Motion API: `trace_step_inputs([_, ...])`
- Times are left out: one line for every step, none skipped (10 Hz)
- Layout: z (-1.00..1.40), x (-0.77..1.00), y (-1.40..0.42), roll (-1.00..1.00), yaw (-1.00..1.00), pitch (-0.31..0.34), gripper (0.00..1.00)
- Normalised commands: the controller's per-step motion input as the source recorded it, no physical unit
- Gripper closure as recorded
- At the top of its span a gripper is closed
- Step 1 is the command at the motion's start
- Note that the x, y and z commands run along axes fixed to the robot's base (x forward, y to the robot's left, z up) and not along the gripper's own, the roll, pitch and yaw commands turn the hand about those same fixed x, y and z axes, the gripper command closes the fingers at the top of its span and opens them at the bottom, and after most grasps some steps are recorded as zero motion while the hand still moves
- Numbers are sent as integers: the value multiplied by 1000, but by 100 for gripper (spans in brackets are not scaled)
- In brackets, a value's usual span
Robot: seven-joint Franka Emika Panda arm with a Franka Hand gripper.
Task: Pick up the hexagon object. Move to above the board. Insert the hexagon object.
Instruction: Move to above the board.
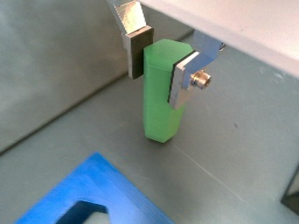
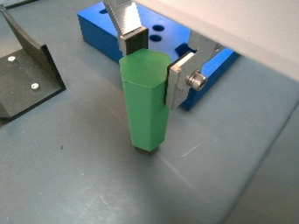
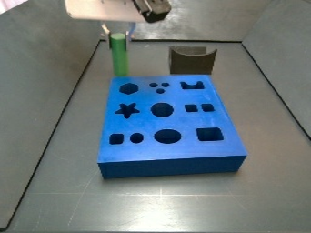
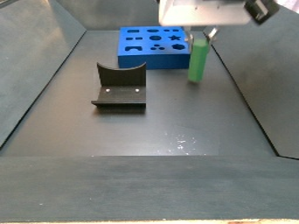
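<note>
The hexagon object (image 1: 162,105) is a tall bright green peg held upright just above the grey floor; it also shows in the other wrist view (image 2: 146,105) and in both side views (image 3: 119,56) (image 4: 198,63). My gripper (image 1: 162,74) (image 2: 156,66) is shut on its top end, with one silver finger on each side. In the side views the gripper (image 3: 118,35) (image 4: 201,37) holds the top end of the peg. The board (image 3: 170,167) is a thick blue slab with dark cut-outs, lying beside the peg (image 4: 140,59) (image 2: 100,31) (image 1: 93,188).
The dark fixture (image 4: 121,90) stands on the floor apart from the board; it also shows in a wrist view (image 2: 24,83) and a side view (image 3: 191,60). Sloping grey walls (image 3: 67,82) enclose the floor.
</note>
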Motion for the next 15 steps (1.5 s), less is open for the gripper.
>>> trace_step_inputs([1000, -127, -159, -31, 184, 240, 100])
trace_step_inputs([1000, -119, -153, -36, 116, 175, 100])
trace_step_inputs([1000, -113, -149, -42, 77, 132, 100])
trace_step_inputs([1000, -103, -141, -46, 46, 96, 100])
trace_step_inputs([1000, -96, -134, -49, 33, 79, 100])
trace_step_inputs([1000, -87, -128, -48, 30, 69, 100])
trace_step_inputs([1000, -83, -125, -46, 28, 68, 100])
trace_step_inputs([1000, -72, -118, -37, 26, 69, 100])
trace_step_inputs([1000, -64, -112, -34, 28, 70, 100])
trace_step_inputs([1000, -56, -106, -37, 30, 74, 100])
trace_step_inputs([1000, -47, -103, -42, 32, 76, 100])
trace_step_inputs([1000, -38, -101, -40, 32, 75, 100])
trace_step_inputs([1000, -33, -95, -33, 33, 79, 100])
trace_step_inputs([1000, -23, -92, -27, 33, 77, 100])
trace_step_inputs([962, -15, -85, -23, 34, 76, 100])
